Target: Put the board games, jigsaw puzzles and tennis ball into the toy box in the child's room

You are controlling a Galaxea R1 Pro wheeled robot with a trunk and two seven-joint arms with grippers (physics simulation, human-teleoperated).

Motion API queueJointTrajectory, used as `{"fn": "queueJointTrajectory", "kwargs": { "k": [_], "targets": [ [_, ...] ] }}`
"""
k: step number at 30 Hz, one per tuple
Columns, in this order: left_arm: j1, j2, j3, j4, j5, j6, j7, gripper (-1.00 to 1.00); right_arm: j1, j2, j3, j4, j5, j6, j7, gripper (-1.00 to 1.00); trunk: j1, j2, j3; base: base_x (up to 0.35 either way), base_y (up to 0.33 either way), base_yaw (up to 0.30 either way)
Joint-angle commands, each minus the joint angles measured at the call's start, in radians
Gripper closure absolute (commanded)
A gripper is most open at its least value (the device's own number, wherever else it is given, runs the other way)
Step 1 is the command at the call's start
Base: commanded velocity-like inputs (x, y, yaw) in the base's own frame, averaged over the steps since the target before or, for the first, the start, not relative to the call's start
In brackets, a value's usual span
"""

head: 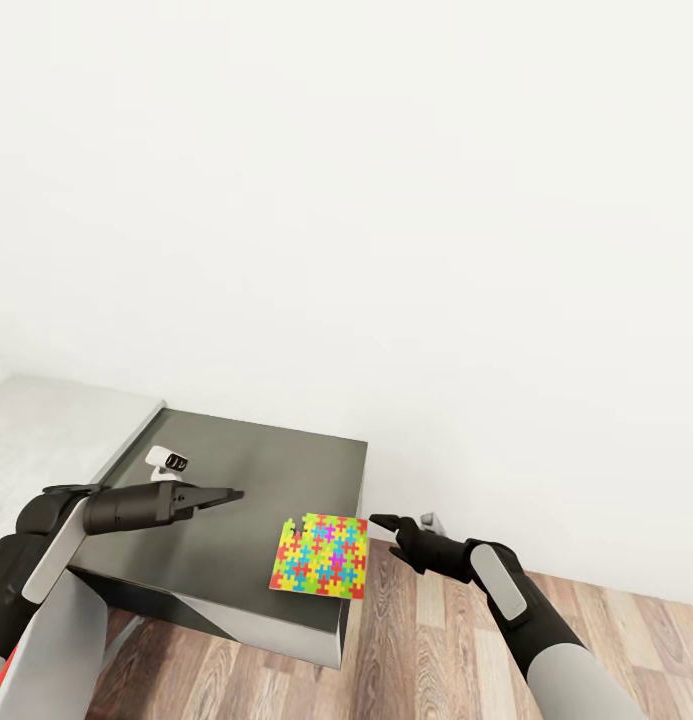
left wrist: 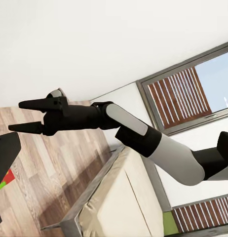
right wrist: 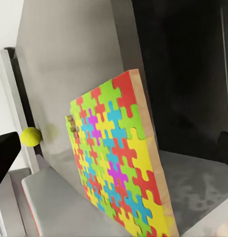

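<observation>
The flat multicoloured jigsaw puzzle (head: 322, 568) lies at the dark grey worktop's (head: 246, 470) near corner; right gripper (head: 384, 523) fingers, spread, hover just beside it, apart.

A home bedroom — bed (left wrist: 114, 197), wood-plank floor (head: 436, 650), shuttered window (left wrist: 180, 96).

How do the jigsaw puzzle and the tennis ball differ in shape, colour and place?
The jigsaw puzzle is a flat square, while the tennis ball is round. The jigsaw puzzle carries many colours; the tennis ball is plain yellow-green. The jigsaw puzzle lies at the dark unit's front corner near the right gripper; the tennis ball sits farther back beside a grey edge. Neither is held.
</observation>
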Motion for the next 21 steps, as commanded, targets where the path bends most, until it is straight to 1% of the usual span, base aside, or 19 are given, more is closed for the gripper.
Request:
{"fn": "queueJointTrajectory", "kwargs": {
  "k": [1,2,10,17,21],
  "targets": [
    [-0.001,0.001,-0.002,0.000,0.003,0.009,-0.001,-1.00,-0.001,0.000,-0.001,0.001,0.003,0.004,0.003,-1.00,0.000,-0.001,-0.001,0.000,0.000,0.000],
    [-0.001,0.001,-0.001,0.000,0.003,0.009,-0.001,-1.00,-0.001,0.000,-0.001,0.002,0.001,0.004,0.003,-1.00,0.000,-0.001,-0.001,0.000,0.000,0.000],
    [-0.001,0.001,-0.002,0.000,0.003,0.009,-0.001,-1.00,-0.002,0.002,0.002,0.015,0.004,0.014,-0.002,-1.00,0.031,-0.057,-0.026,0.000,0.000,0.000],
    [-0.001,0.001,-0.003,0.000,0.003,0.009,-0.001,-1.00,-0.005,0.001,0.002,0.034,0.005,0.062,-0.016,-1.00,0.058,-0.106,-0.048,0.000,0.000,0.000],
    [-0.001,0.001,-0.003,0.000,0.003,0.009,-0.001,-1.00,-0.009,0.001,0.002,0.035,0.005,0.074,-0.017,-1.00,0.058,-0.106,-0.048,0.000,0.000,0.000]
  ]
}}
